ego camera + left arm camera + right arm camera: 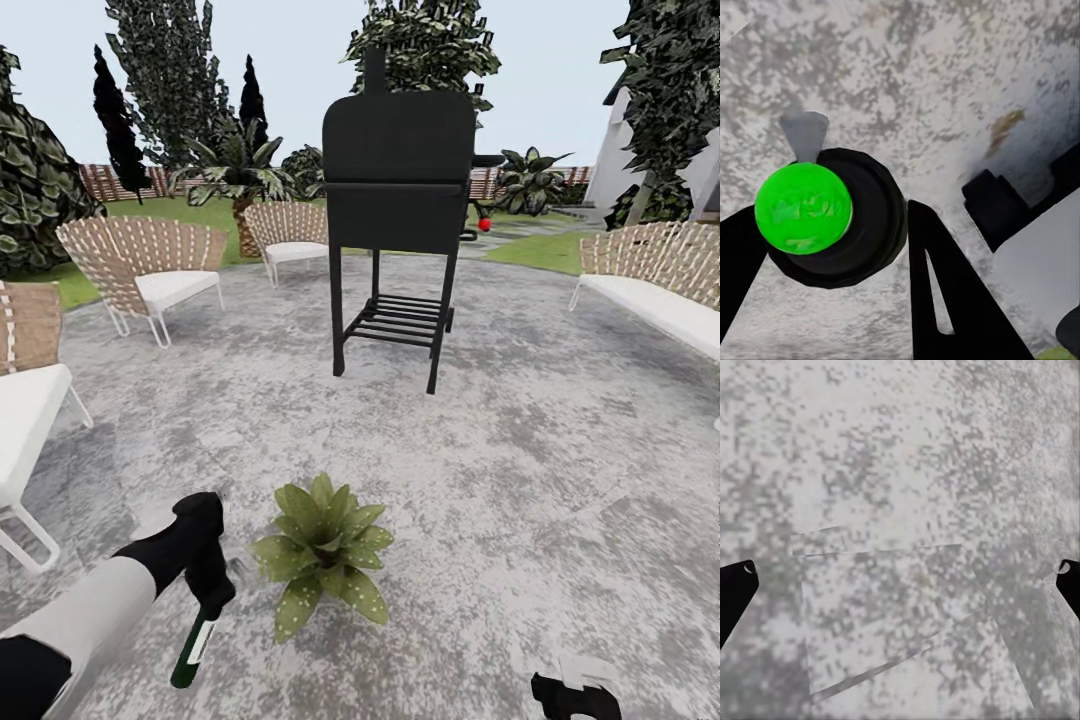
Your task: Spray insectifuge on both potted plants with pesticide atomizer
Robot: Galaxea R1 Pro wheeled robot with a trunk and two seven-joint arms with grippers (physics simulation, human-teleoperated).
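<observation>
My left gripper (212, 590) is shut on the pesticide atomizer (194, 648), which hangs down and slightly tilted below the hand, its dark green body pointing at the patio. In the left wrist view the atomizer (832, 217) shows end-on, a bright green disc in a black ring between two black fingers (937, 285). One potted plant (323, 555), a low rosette of speckled green leaves, stands on the paving just right of that gripper; its pot is hidden under the leaves. The second potted plant is out of view. My right gripper (900, 577) is open over bare paving, also at the lower right (575, 697).
A tall black grill (398, 200) stands mid-patio beyond the plant. Wicker chairs (150, 265) (290, 235) ring the left side, another chair (25, 400) is at the left edge, a wicker sofa (660, 290) is at the right. Lawn, a palm (240, 180) and fence lie behind.
</observation>
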